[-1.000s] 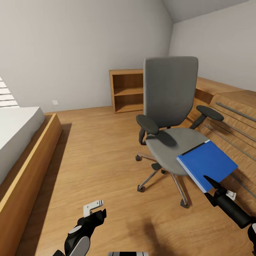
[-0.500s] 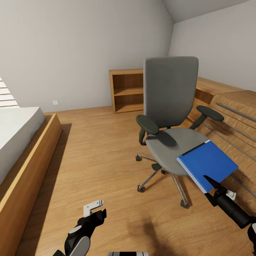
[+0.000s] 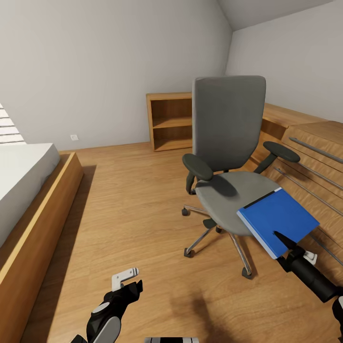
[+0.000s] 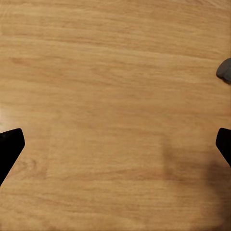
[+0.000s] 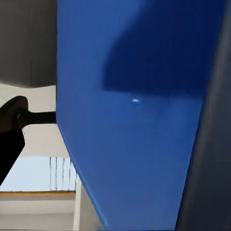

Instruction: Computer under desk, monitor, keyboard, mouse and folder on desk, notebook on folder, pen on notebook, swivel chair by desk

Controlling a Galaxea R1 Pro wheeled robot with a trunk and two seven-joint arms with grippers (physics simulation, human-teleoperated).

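Observation:
A grey swivel chair [image 3: 228, 157] stands on the wooden floor in the middle of the head view. The blue folder [image 3: 278, 220] rests on the seat, jutting past its front right edge, tilted, with my right gripper [image 3: 285, 243] open at its near edge. Up close in the right wrist view, the folder [image 5: 139, 120] spans most of the frame, beside a dark finger [image 5: 207, 159]. My left gripper [image 3: 127, 281] hangs low over the floor, open, its fingertips [image 4: 9, 149] far apart over bare wood.
A bed with a wooden frame [image 3: 33, 209] runs along the left. A low wooden bookshelf [image 3: 170, 121] stands against the back wall. Wooden drawer fronts with metal rails [image 3: 314, 166] line the right side. Open floor [image 3: 124, 200] lies between bed and chair.
My right gripper and arm have shifted slightly; the folder has barely moved. The left arm has stayed put.

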